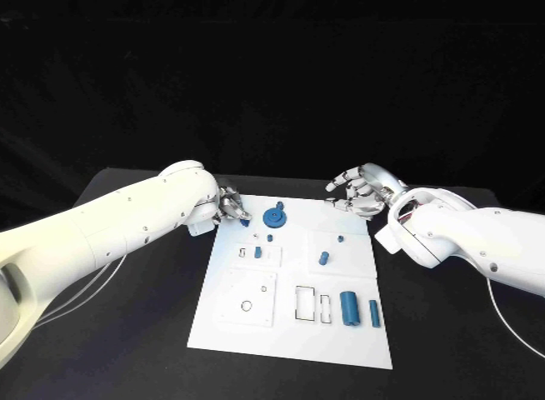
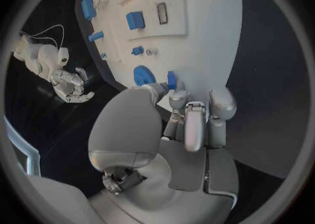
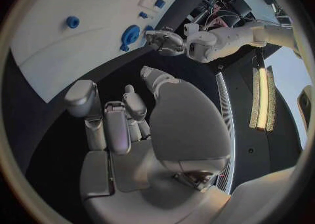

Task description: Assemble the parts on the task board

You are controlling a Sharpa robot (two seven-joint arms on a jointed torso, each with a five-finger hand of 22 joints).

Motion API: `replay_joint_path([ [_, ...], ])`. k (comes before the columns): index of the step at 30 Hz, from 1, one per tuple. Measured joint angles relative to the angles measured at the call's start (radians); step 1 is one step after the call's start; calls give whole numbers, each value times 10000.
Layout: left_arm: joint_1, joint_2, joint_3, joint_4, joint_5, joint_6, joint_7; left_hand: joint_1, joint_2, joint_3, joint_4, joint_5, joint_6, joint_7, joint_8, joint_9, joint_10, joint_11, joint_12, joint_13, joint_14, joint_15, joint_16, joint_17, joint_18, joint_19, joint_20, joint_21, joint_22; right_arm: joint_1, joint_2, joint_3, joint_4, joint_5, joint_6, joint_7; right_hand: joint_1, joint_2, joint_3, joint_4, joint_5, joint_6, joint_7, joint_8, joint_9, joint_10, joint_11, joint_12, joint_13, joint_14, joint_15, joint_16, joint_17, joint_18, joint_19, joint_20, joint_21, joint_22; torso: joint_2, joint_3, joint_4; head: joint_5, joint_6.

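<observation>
Left hand (image 1: 229, 205) sits at the far left corner of the task board (image 1: 291, 333); in the left wrist view its fingertips (image 2: 176, 97) pinch a small blue peg (image 2: 171, 80), held just beside the blue gear (image 1: 274, 218). Further right, loose blue parts: small pieces mid-board and two blue cylinders (image 1: 359, 309) near the front edge. Judgement: all look like rigid, light plastic, smooth enough to slip or roll; best taken across the sides with a fingertip pinch. Right hand (image 1: 362, 190) hovers over the bench off the board's far right corner, fingers loosely apart, empty.
</observation>
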Motion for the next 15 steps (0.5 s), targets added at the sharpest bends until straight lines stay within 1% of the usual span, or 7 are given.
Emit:
replay_joint_path([
  [6,-1,-21,-1,13,51,-5,14,2,2,28,25,-16,-2,1,3,0,0,1,0,-2,0,0,0,0,-1,0,1,0,0,0,-2,0,-2,-2,0,0,0,0,0,0,0,0,0,0,0,0,0,0,0,0,0,0,0,0,0,0,0,0,2,4,-1,4,3],
  [15,-1,-51,-2,95,92,-22,35,35,-31,112,107,-18,-23,23,134,-1,24,-22,0,56,0,0,0,-1,-1,4,-3,46,65,0,3,-3,-8,-6,0,0,0,0,0,0,0,0,0,0,1,0,0,0,0,0,0,0,0,0,0,0,0,0,2,10,-3,15,6],
])
